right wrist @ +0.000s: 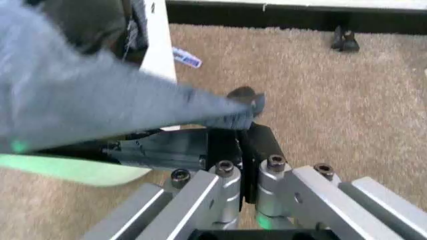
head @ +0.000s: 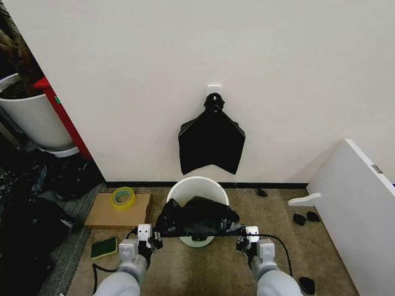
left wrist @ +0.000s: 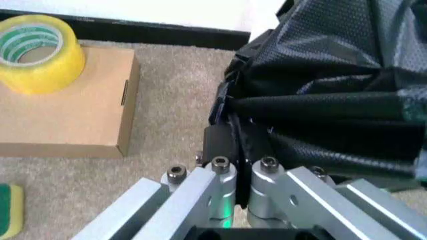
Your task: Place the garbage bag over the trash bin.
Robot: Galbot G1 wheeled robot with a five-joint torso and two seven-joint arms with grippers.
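Note:
The white trash bin (head: 197,184) stands on the carpet by the wall. The crinkly black garbage bag (head: 197,219) is stretched between both grippers and lies over the near side of the bin's mouth; the far rim shows bare. My left gripper (head: 155,237) is shut on the bag's left edge, and my right gripper (head: 242,236) is shut on its right edge. The left wrist view shows the left gripper (left wrist: 230,136) pinching pleated bag (left wrist: 333,95) folds. Seen from the right wrist, the right gripper (right wrist: 241,141) clamps a taut strip of bag (right wrist: 160,152) beside the bin's wall (right wrist: 157,45).
A flat black bag bundle (head: 212,139) hangs on the wall above the bin. Left of the bin, a yellow tape roll (head: 123,197) sits on a cardboard box (head: 108,216), with a green sponge (head: 103,246) nearer. A white plant pot (head: 34,120) stands far left, a white cabinet (head: 361,216) right.

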